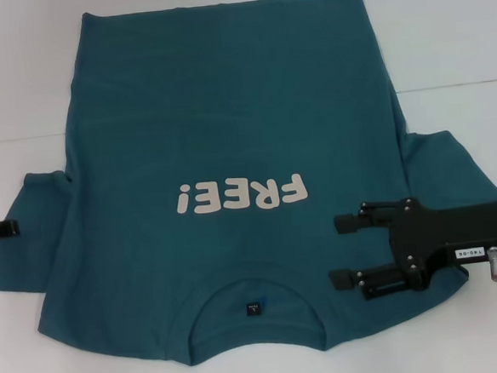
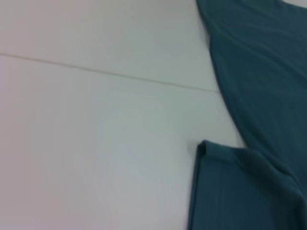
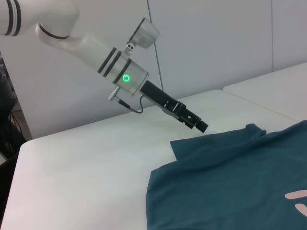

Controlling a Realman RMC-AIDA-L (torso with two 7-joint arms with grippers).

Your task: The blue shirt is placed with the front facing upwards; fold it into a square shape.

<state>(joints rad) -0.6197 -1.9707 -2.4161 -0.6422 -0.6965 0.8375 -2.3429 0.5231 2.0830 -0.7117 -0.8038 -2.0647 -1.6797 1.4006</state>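
The blue shirt (image 1: 229,154) lies flat on the white table (image 1: 451,36), front side up, with the white print (image 1: 240,194) in the middle and the collar (image 1: 252,301) at the edge nearest to my body. My right gripper (image 1: 342,250) hangs above the shirt just beside the print, on the side of the right sleeve (image 1: 439,165), and its two fingers are spread with nothing between them. My left gripper (image 1: 12,227) is at the outer edge of the left sleeve (image 1: 22,245); I cannot tell if its fingers are spread or pressed together.
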